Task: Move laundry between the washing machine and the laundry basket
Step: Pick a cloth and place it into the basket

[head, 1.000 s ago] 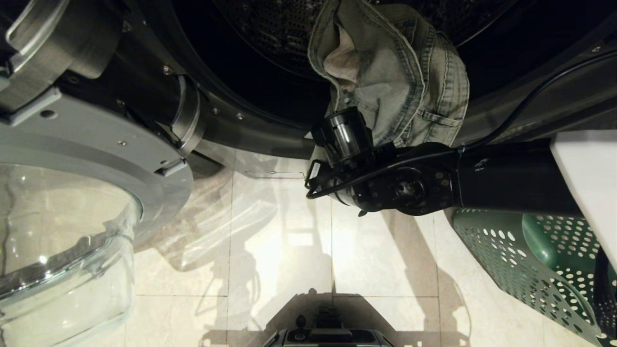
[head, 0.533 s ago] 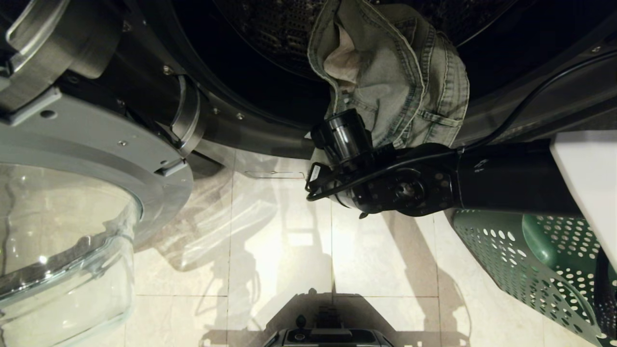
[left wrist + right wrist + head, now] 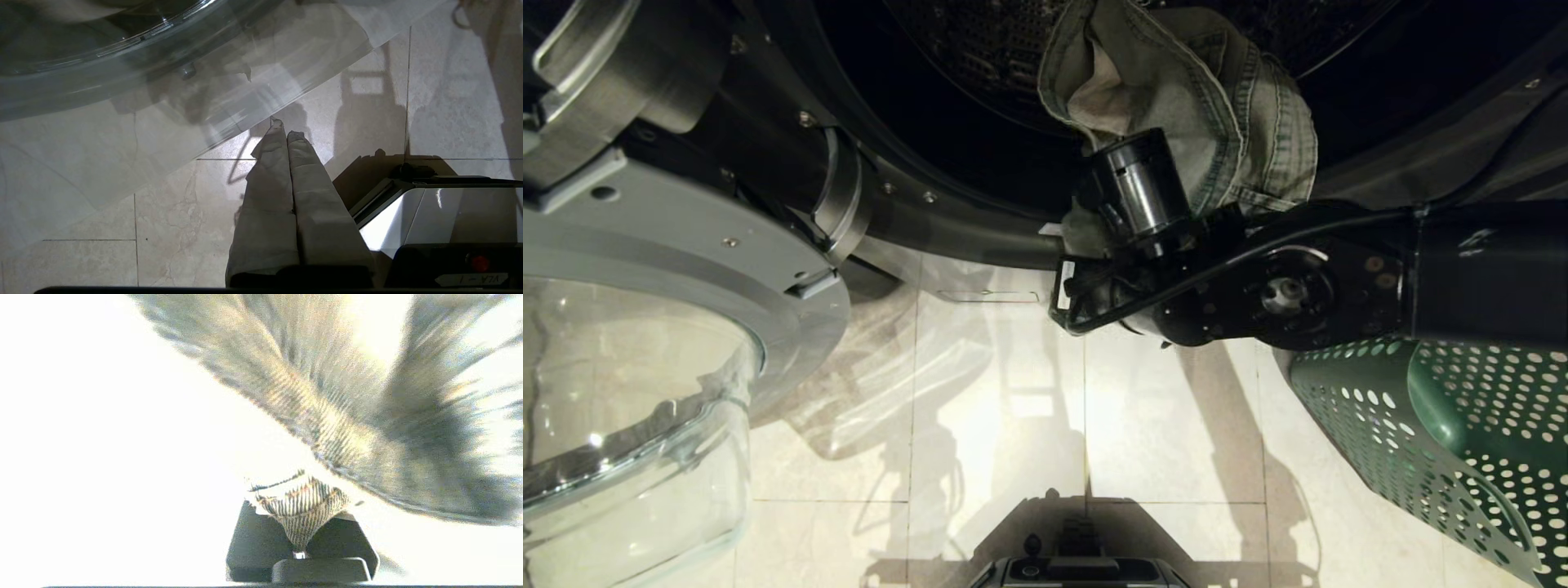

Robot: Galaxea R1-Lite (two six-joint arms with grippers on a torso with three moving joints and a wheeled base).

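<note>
The right gripper (image 3: 300,522) has its jaws pinched shut on the laundry (image 3: 1217,106), faded seamed denim at upper centre. The perforated green laundry basket (image 3: 1380,425) sits lower right. The left gripper (image 3: 288,134) hangs closed, empty.

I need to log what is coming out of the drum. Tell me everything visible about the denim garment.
The garment is faded grey-green denim with pale stitched seams and a lighter lining showing. It hangs crumpled over the lower lip of the washing machine opening. The right gripper has its jaws shut on a pinched fold of it.
</note>
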